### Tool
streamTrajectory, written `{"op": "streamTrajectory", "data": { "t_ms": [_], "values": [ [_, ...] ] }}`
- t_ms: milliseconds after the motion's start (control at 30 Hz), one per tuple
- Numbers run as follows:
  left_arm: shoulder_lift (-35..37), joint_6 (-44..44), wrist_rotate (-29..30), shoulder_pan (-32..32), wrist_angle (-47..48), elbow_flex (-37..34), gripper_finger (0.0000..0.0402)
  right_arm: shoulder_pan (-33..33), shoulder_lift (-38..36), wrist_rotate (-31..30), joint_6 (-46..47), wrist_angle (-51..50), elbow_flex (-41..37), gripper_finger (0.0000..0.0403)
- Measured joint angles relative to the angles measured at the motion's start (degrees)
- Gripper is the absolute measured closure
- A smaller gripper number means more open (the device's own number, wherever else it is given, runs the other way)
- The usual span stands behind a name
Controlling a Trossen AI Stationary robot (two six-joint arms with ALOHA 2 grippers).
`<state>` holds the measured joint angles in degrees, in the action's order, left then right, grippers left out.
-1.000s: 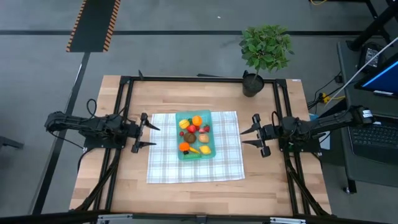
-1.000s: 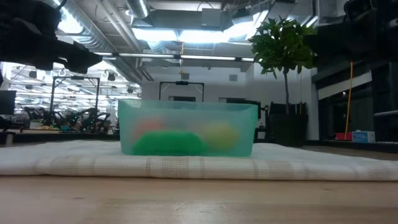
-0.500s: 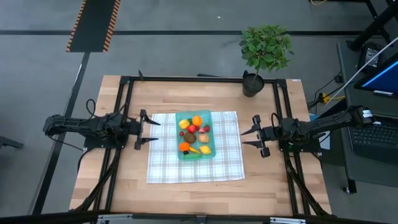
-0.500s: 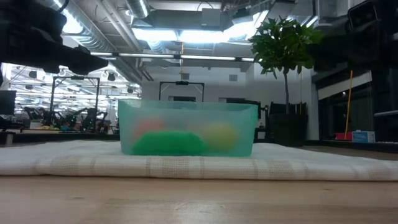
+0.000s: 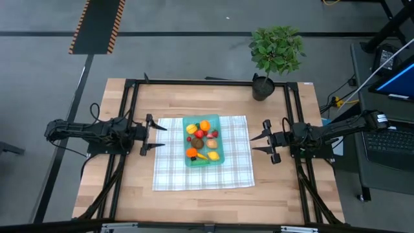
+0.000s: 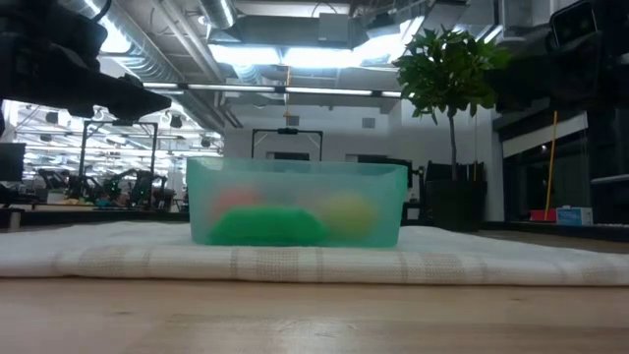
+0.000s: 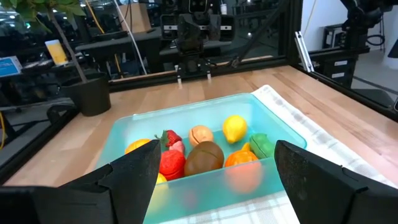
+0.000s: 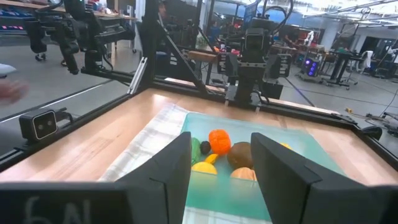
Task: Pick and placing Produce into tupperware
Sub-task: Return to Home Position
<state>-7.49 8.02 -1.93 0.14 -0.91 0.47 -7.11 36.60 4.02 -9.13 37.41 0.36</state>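
Item: tupperware [image 6: 295,182], teal, shallow, standing at the centre of the checked cloth [image 5: 233,165] on the table [image 5: 194,200]. Contents: the produce [image 5: 201,139], all pieces inside, none visible on the cloth. Left gripper [image 5: 163,138]: at the cloth's left edge, fingers spread wide, nothing held. Right gripper [image 5: 251,143]: just off the cloth's right edge, fingers likewise parted and empty. Both face the container, apart from it. Status, as judged: filling complete, homing step in hand. Handling note: each arm should draw straight back and level, fingertips kept above the cloth so no fold catches and drags the container.
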Motion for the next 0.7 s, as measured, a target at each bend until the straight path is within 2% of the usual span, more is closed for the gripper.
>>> {"op": "streamTrajectory", "data": {
  "t_ms": [467,567,700],
  "values": [
    [0.00,0.08,-0.07,0.00,0.00,0.00,0.0094,0.00,-2.16,0.10,0.02,-0.28,0.00,0.0235],
    [0.00,0.08,-0.07,0.00,0.00,0.00,0.0094,0.36,-7.76,0.13,-0.43,-5.07,0.00,0.0235],
    [0.00,0.08,-0.07,0.00,0.00,0.00,0.0094,1.88,-19.02,0.20,-1.32,-18.16,0.00,0.0235]
  ]
}}
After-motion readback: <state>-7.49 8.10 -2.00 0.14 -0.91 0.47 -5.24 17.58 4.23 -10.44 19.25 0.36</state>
